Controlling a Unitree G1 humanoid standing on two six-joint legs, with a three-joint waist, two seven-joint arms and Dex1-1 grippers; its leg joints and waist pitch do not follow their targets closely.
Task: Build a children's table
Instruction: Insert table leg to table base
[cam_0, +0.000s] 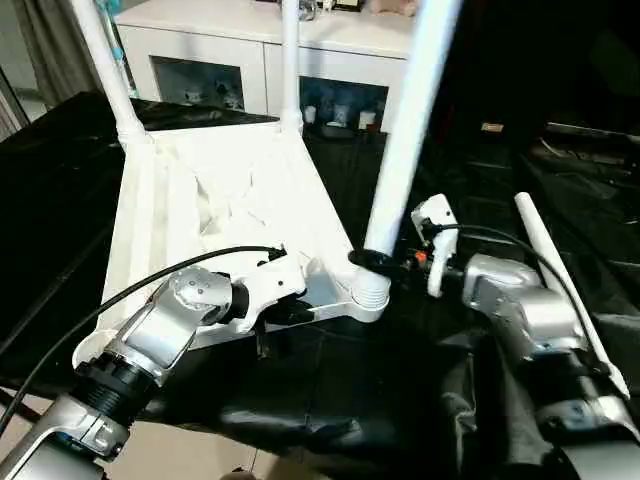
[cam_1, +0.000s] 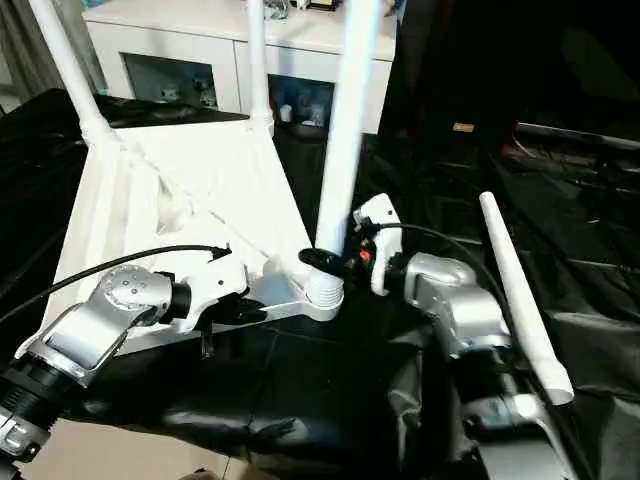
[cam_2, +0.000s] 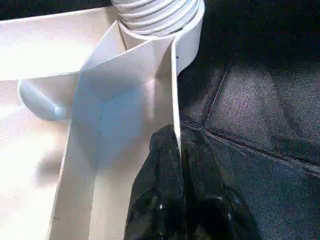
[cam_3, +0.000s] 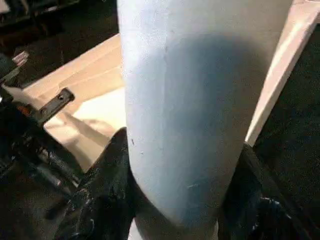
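Observation:
The children's table lies upside down, its white ribbed top (cam_0: 230, 200) on black cloth. Two legs stand in the far corner sockets (cam_0: 105, 70) (cam_0: 290, 60). A third leg (cam_0: 405, 130) stands upright in the near right socket (cam_0: 370, 292). My right gripper (cam_0: 372, 260) is shut on this leg just above the socket, and its black fingers (cam_3: 105, 195) wrap the tube on both sides. My left gripper (cam_0: 298, 312) is shut on the table's thin front rim (cam_2: 176, 90), a short way left of that socket. A fourth leg (cam_0: 565, 285) lies loose on the cloth beside my right forearm.
A white cabinet with glass doors (cam_0: 260, 50) stands behind the table. Black cloth (cam_0: 330, 390) covers the work surface and drapes over its near edge. A black cable (cam_0: 150, 280) runs over my left forearm. Dark clutter sits at the back right.

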